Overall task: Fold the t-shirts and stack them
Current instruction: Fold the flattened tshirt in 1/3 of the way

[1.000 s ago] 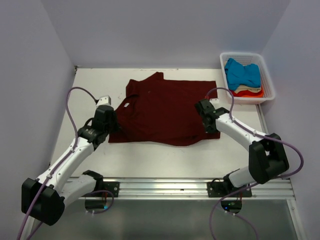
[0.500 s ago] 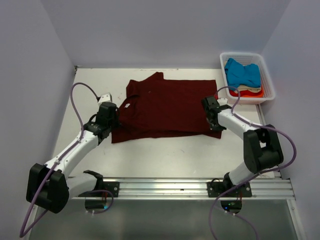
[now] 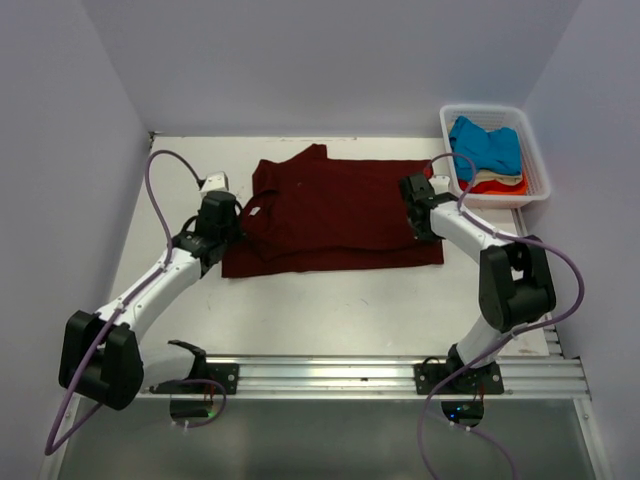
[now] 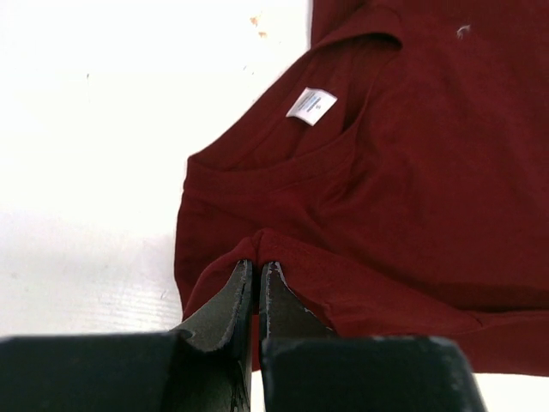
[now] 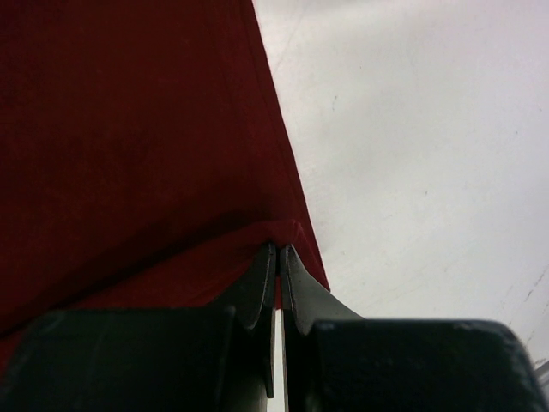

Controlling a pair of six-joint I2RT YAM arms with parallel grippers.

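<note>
Maroon t-shirt (image 3: 330, 205): flat on the middle of the surface (image 3: 330, 300), long axis running left to right across the arms' front, with the collar and white tag (image 4: 310, 106) at the left end.
Fold: the near edge looks doubled over onto the body, leaving a shallow band.
Left claw (image 4: 257, 268): nipped tight on a ridge of maroon cloth just below the collar; the shirt stretches ahead and to its right.
Right claw (image 5: 279, 251): pinched narrow on the cloth at the opposite end, bare surface just to its right.
Key relation: the shirt spans between the two claws, one at each end, so any carry likely runs across the short axis.
Room: wide bare surface on the near side, only a thin strip behind.
Basket (image 3: 447, 128): near the shirt's far right corner, holding the blue shirt (image 3: 485, 145) over the cream and orange-red ones.
</note>
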